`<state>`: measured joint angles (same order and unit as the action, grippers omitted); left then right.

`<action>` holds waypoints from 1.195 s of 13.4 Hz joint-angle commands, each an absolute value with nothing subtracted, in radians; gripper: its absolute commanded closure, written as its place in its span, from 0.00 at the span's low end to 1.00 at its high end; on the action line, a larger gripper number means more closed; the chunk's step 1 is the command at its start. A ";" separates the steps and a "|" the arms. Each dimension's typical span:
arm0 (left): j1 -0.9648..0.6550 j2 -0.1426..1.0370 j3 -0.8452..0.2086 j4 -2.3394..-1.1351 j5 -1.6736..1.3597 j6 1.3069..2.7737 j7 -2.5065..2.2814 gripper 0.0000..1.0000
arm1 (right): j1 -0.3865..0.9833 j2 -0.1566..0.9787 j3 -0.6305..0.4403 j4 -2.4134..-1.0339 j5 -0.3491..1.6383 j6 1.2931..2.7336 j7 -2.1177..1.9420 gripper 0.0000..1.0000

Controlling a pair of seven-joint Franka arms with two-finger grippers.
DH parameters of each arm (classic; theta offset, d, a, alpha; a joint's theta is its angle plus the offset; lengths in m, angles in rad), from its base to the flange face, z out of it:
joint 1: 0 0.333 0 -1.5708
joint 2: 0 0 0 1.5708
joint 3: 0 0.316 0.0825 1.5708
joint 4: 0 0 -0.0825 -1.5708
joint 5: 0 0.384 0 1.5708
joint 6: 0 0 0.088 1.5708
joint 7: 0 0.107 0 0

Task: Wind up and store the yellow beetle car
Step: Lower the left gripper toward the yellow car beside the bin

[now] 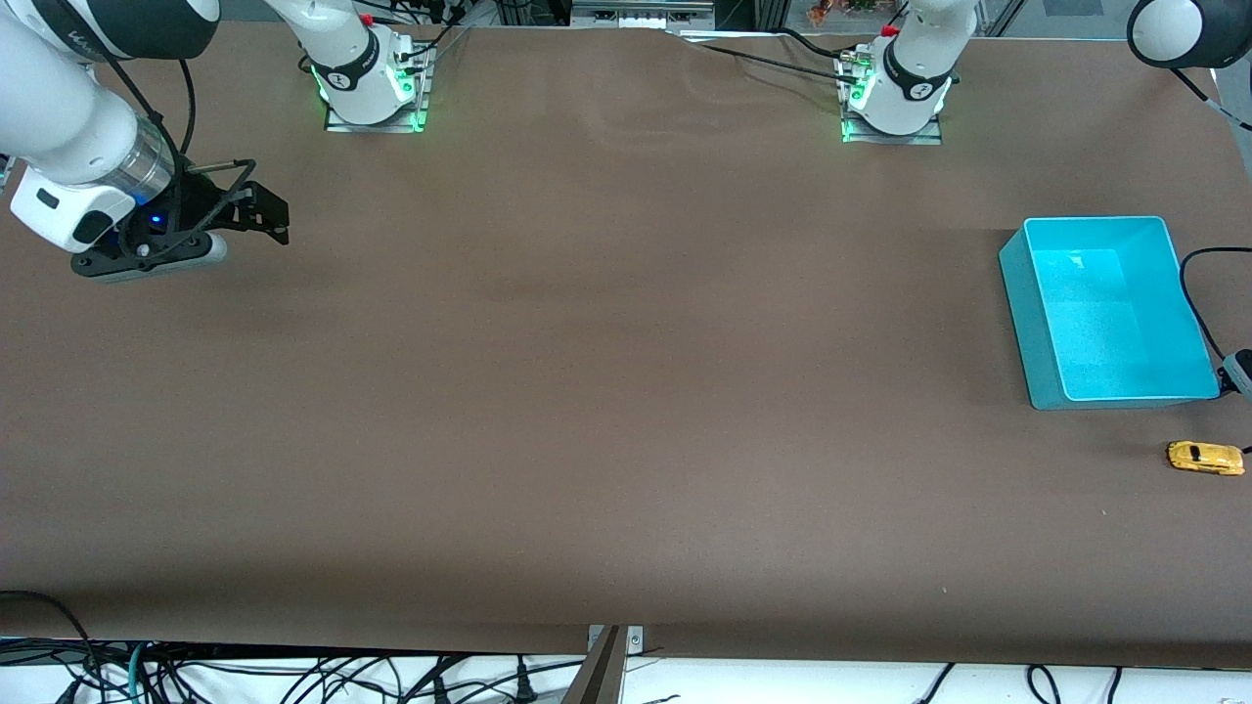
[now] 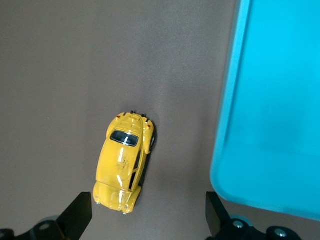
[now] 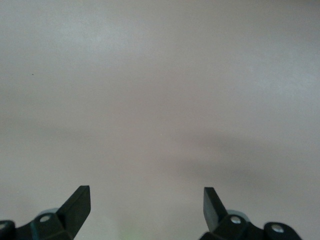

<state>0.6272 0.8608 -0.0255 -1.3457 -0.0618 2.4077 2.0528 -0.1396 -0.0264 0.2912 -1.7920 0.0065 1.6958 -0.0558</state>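
The yellow beetle car [image 1: 1205, 458] is a tiny rounded toy with dark windows. It stands on the brown table at the left arm's end, nearer to the front camera than the turquoise bin [image 1: 1027, 323]. In the left wrist view the yellow beetle car [image 2: 125, 165] lies beside the turquoise bin [image 2: 227, 125], apart from it. My left gripper [image 2: 148, 204] hangs open over the car, with the car's one end between the fingertips and nothing gripped. My right gripper [image 1: 266, 207] hovers open and empty over bare table at the right arm's end, and the right gripper [image 3: 146, 197] sees only tabletop.
The bin's inside holds nothing. A black cable [image 1: 1195, 293] curls along the bin's wall at the table's edge. Both arm bases [image 1: 372, 88] stand along the table's back. Cables hang below the front edge [image 1: 293, 675].
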 commanded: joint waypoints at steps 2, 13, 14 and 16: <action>0.624 0.896 -0.040 -1.267 -0.106 2.425 2.135 0.00 | -0.143 -0.025 0.293 -1.786 0.015 1.686 -0.041 0.00; 0.620 0.951 -0.048 -1.244 -0.140 2.462 2.149 0.00 | -0.141 0.006 0.293 -1.784 0.015 1.700 -0.040 0.00; 0.618 0.957 -0.052 -1.238 -0.140 2.462 2.149 0.00 | -0.141 0.009 0.293 -1.784 0.015 1.700 -0.040 0.00; 0.618 0.972 -0.054 -1.236 -0.156 2.482 2.149 0.00 | -0.141 0.009 0.293 -1.786 0.015 1.700 -0.040 0.00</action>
